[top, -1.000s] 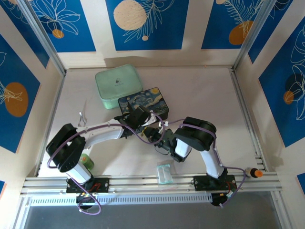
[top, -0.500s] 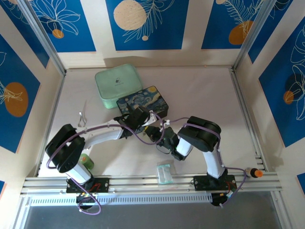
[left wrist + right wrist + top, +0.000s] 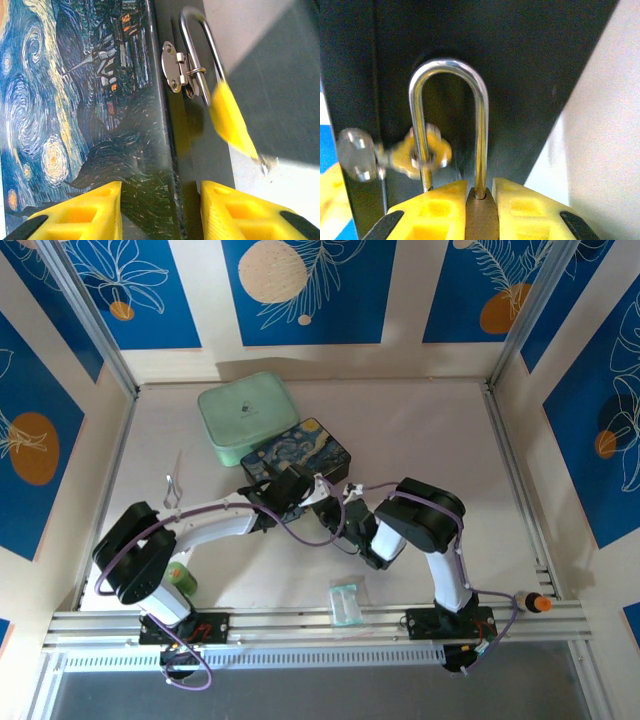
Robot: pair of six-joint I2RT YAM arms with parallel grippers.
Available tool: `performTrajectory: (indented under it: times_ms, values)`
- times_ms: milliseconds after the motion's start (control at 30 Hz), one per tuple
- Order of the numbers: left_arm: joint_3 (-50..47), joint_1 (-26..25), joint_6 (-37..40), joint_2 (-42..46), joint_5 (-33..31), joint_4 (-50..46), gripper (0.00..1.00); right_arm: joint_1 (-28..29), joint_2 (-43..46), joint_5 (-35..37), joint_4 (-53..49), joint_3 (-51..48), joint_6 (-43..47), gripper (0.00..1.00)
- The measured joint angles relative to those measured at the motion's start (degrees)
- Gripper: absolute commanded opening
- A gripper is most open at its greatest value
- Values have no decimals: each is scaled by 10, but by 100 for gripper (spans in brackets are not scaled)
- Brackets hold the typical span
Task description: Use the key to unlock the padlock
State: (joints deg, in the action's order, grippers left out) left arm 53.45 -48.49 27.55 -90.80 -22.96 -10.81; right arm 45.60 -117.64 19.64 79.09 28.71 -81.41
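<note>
The padlock [image 3: 447, 95] hangs by its silver shackle through the clasp [image 3: 179, 72] on the dark front wall of the painted box [image 3: 297, 450]. Its brass body [image 3: 481, 215] sits pinched between the yellow fingers of my right gripper [image 3: 480, 187], which is shut on it. From the left wrist view I see the shackle [image 3: 196, 35] and one right finger [image 3: 231, 122] covering the body. My left gripper [image 3: 161, 192] has the box's near front corner between its fingers. From above, both grippers meet at the box's front: left [image 3: 300, 490], right [image 3: 338, 508]. The key is out of view.
A mint-green case [image 3: 248, 417] lies against the back left of the box. A clear packet [image 3: 345, 600] rests near the front rail. A thin metal piece [image 3: 172, 486] lies at the left, and a small green object [image 3: 183, 578] sits by the left arm's base.
The painted box has shifted slightly toward the back left, nudging the green case with it. The right arm's elbow has risen a little.
</note>
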Motion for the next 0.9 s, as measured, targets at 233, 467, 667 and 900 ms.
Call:
performTrajectory:
  times_ms: [233,467,667,900]
  values:
    - [-1,-1,0,0,0,2,39,-9,1,5,3,-3,5,2]
    - [-1,-1,0,0,0,2,40,-9,1,7,3,-3,5,1]
    - [-1,-1,0,0,0,2,40,-15,6,-5,8,-11,5,1]
    - [-1,-1,0,0,0,2,40,-54,25,16,10,-50,0,0]
